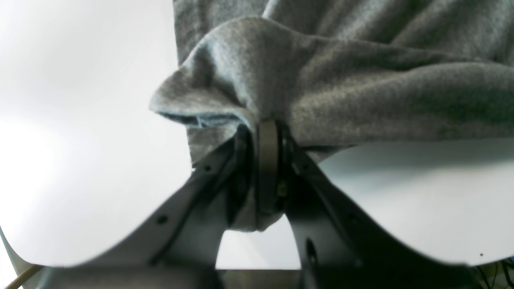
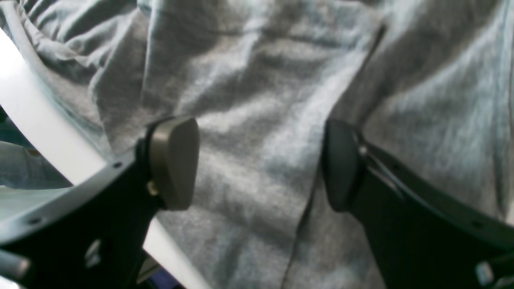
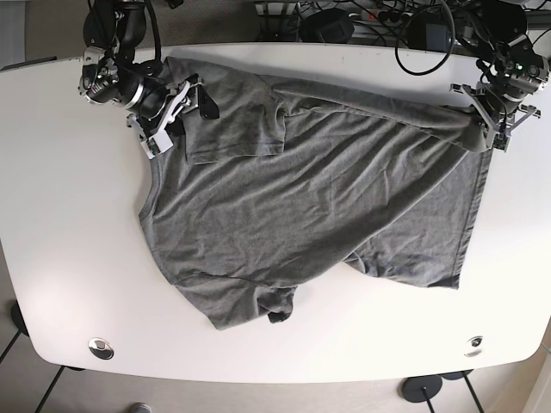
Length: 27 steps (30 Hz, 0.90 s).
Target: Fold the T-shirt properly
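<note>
A grey T-shirt (image 3: 301, 206) lies spread and wrinkled on the white table (image 3: 69, 224). One part is folded over near its top left corner. My left gripper (image 3: 478, 120) is at the shirt's far right edge, shut on a bunch of its fabric. In the left wrist view the gripper (image 1: 267, 132) pinches the cloth (image 1: 321, 80), which rises a little off the table. My right gripper (image 3: 182, 120) is open over the shirt's top left edge. In the right wrist view it (image 2: 257, 164) has both pads (image 2: 174, 160) apart, with shirt cloth (image 2: 261, 100) between and below them.
Cables and dark equipment (image 3: 379, 17) lie along the table's back edge. Two round metal fittings (image 3: 101, 348) sit near the front corners. The table's curved edge runs close to the right gripper, and bare white table (image 1: 80, 140) lies beside the left one.
</note>
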Motion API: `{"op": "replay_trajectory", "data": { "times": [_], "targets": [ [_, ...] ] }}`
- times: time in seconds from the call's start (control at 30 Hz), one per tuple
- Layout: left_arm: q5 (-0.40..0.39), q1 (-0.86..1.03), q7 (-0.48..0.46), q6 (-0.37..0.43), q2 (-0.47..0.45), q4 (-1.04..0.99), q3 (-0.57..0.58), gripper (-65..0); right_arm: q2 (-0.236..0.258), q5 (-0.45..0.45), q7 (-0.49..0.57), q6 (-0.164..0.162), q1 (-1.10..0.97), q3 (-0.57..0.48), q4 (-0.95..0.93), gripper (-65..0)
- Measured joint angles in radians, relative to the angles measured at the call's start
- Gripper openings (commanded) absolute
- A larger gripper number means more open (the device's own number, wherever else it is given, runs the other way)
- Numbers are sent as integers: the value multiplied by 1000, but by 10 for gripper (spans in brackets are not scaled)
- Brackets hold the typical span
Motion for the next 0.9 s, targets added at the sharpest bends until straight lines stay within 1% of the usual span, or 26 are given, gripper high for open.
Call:
{"op": "replay_trajectory", "data": {
  "times": [0.07, 0.17, 0.3, 0.43, 0.5, 0.6, 0.63, 0.67, 0.7, 0.73, 0.8, 0.83, 0.9],
  "targets": [
    [0, -1, 0, 0, 0, 0, 0, -650, 0, 3, -5, 0, 10, 0, 3, -206],
    [0, 0, 0, 0, 0, 0, 0, -650, -2, 3, -45, 0, 29, 0, 1, -206],
    [0, -1, 0, 0, 0, 0, 1, -650, -37, 4, -42, 0, 48, -2, -26, -206],
    [0, -1, 0, 0, 1, 0, 1, -650, -33, -5, -47, 0, 60, 0, -38, -206],
    [0, -1, 0, 0, 0, 0, 1, -650, -34, -5, -37, 0, 79, 0, -79, -206],
    [0, -1, 0, 0, 1, 0, 1, -650, -31, 13, -22, 2, 98, 4, -118, -208],
    [-1, -1, 0, 0, 0, 0, 1, -650, -30, 13, -21, 1, 98, 6, -118, -224],
    [0, -1, 0, 0, 0, 0, 1, -650, -29, 12, -21, 2, 97, 6, -118, -262],
    [0, -1, 0, 0, 0, 0, 1, -650, -29, 11, -22, 1, 97, 6, -119, -315],
    [0, -1, 0, 0, 0, 0, 1, -650, -30, 5, -26, 0, 98, 6, -122, -423],
    [0, -1, 0, 0, 0, 0, 1, -650, -31, 1, -34, 0, 92, 6, -124, -575],
    [0, -1, 0, 0, 0, 0, 1, -650, -31, -4, -34, 0, 92, 5, -124, -634],
    [0, -1, 0, 0, 0, 0, 1, -650, -33, -3, -33, 0, 93, 5, -124, -631]
  ]
}}
